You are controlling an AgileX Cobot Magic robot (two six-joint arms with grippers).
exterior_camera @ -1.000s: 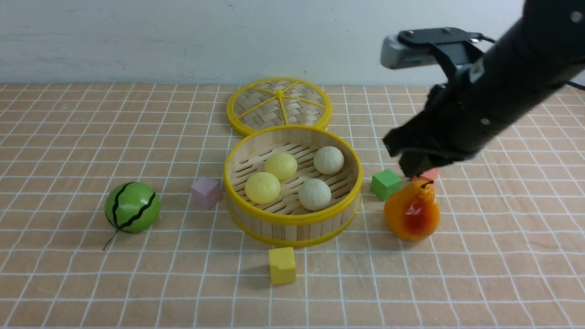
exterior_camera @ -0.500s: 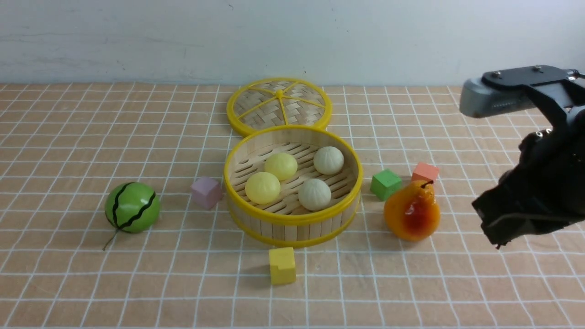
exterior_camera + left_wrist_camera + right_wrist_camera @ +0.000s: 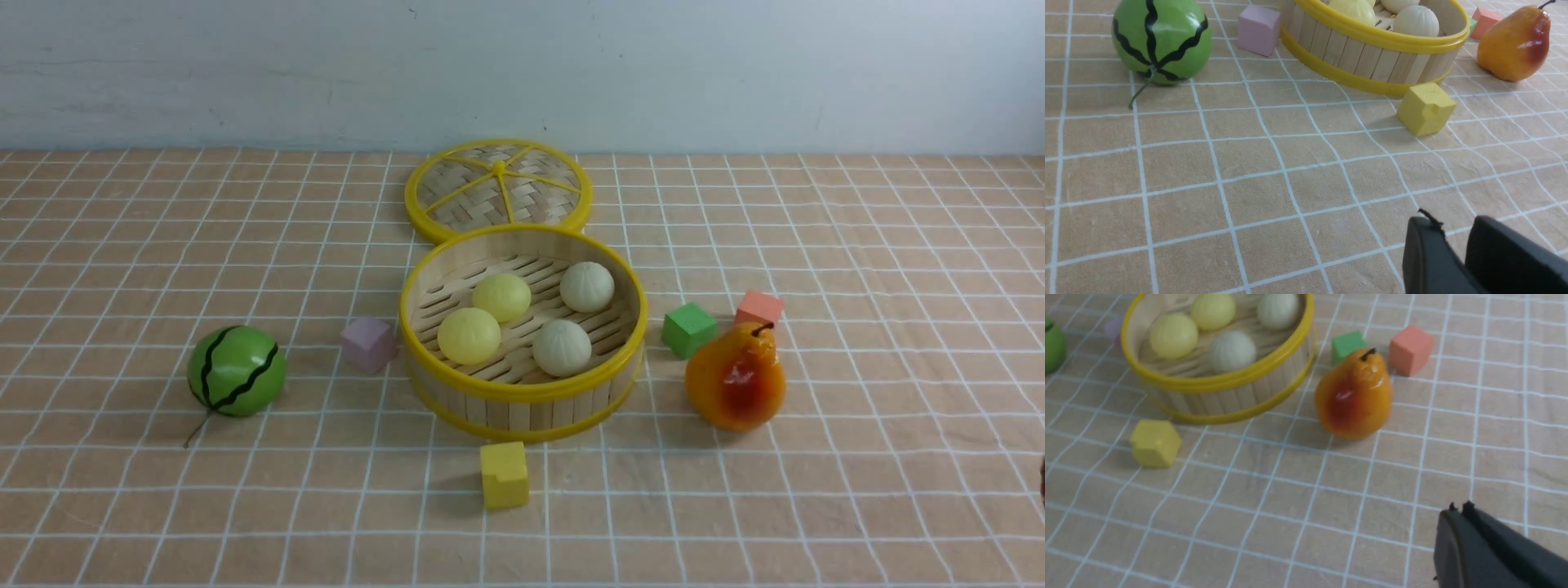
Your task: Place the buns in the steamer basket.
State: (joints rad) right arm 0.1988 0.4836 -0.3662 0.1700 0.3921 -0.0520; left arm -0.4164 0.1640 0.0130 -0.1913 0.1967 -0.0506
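The steamer basket stands mid-table, a round bamboo tub with yellow rims. Inside it lie several buns: two pale yellow ones and two off-white ones. The right wrist view shows the basket and its buns from the near right. My right gripper hangs high over bare cloth, shut and empty. My left gripper is open over the near-left cloth with nothing between its fingers, far short of the basket. Neither arm shows in the front view.
The woven lid lies flat behind the basket. A watermelon ball and a pink cube sit to its left, a yellow cube in front. A green cube, an orange-red cube and a pear sit to its right.
My right arm has pulled back from above the pear, to the right and toward me, and has left the front view. The buns and basket have not moved.
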